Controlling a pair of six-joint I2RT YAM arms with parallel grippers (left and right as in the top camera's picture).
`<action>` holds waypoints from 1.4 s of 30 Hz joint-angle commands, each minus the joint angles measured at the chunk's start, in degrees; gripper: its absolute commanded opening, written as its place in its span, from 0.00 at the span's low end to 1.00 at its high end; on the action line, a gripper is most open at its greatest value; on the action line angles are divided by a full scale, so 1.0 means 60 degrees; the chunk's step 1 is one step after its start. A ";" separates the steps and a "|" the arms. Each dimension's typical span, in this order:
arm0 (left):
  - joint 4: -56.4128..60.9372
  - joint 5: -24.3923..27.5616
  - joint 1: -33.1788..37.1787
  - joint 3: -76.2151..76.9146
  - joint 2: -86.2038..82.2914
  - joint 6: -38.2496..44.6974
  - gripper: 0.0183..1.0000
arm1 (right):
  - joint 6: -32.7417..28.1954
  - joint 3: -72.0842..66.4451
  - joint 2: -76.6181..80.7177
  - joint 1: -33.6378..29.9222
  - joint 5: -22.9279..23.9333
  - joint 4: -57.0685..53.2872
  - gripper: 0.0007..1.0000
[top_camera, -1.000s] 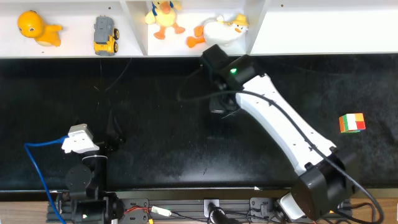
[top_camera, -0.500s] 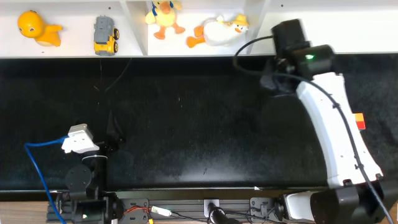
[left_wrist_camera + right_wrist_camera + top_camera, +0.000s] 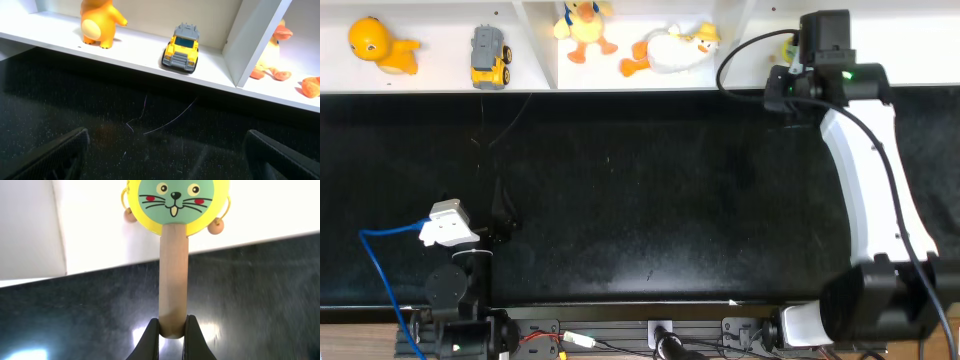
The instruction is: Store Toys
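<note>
Far left on the white shelf (image 3: 440, 80): an orange dinosaur figure (image 3: 380, 45), then a yellow toy truck (image 3: 490, 57) in the same compartment. My left end effector (image 3: 166, 134), on the arm folded at the lower left of the black counter (image 3: 640, 200), has its fingers spread wide with nothing between them and faces the truck from well back. Middle compartment: a yellow plush duck (image 3: 585, 28) with a white plush duck (image 3: 672, 50) lying just beside it. At right, my right end effector (image 3: 172, 327) is clamped on the wooden handle of the cat-face rattle drum (image 3: 175, 197). The drum head is over the shelf floor in the right compartment, the handle out over the counter edge. Whether it touches the shelf, I cannot tell.
</note>
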 commanded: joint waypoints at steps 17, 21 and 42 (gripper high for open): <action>-0.0033 0.0095 0.0066 -0.0007 -0.0102 0.0142 1.00 | -0.2444 -0.0029 0.1894 -0.0146 -0.0758 0.2557 0.05; -0.0029 0.0095 0.0066 -0.0007 -0.0102 0.0142 1.00 | -0.2233 -0.0029 0.1902 -0.0146 -0.0758 0.2900 0.04; -0.0033 0.0095 0.0066 -0.0007 -0.0102 0.0142 1.00 | -0.0339 0.0233 0.0754 -0.0146 -0.0718 0.1304 0.96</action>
